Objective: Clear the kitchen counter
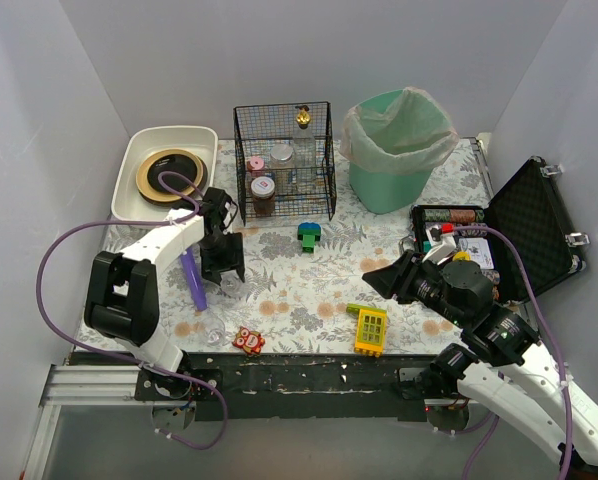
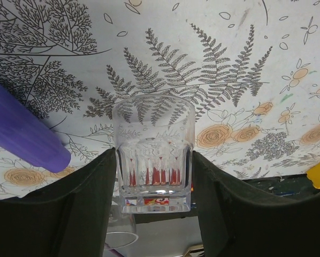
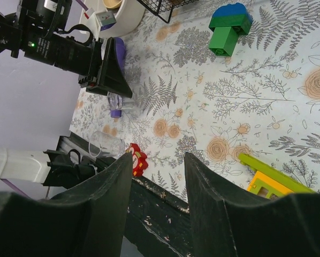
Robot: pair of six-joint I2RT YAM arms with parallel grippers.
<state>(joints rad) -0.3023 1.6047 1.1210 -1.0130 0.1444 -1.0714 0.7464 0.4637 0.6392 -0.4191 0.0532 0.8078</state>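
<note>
L claw [image 1: 223, 272] grips clear glass [image 2: 153, 155] toward near-left corner of tabletop [image 1: 309, 290]; R claw [image 3: 157, 158] half-open, empty. I'd lift straight up, keeping it upside down, clear of purple stick [image 2: 21, 128].

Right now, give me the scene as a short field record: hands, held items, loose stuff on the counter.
left hand: closed on clear glass, both fingers against its sides
right hand: open, empty, above the kitchen counter
loose on counter: purple rod, green-blue block, yellow-green toy, red toy
containers: white tub, wire basket, green bin, open black case
</note>
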